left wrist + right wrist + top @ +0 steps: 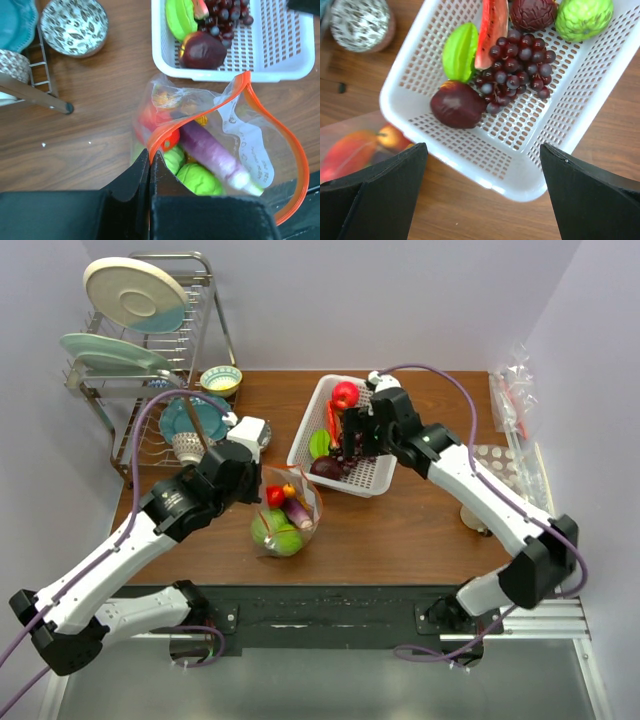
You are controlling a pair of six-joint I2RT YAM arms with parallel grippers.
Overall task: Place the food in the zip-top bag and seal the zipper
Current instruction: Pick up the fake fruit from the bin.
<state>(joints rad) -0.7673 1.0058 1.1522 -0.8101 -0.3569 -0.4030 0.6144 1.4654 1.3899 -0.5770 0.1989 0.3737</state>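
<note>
Bag [285, 510], mouth open and holding produce, stands just beside the basket [535, 125]. Left gripper [150, 170] is clamped on the zipper [280, 135] on the side away from the basket. Right gripper [481, 150] hangs over the basket, jaws spread, grasping nothing; grapes [517, 60] lie in the basket.

Wooden table [400, 530] bears white basket [371, 477], zip-top bag [250, 150], patterned bowl [74, 26], yellow bowl [221, 378].
</note>
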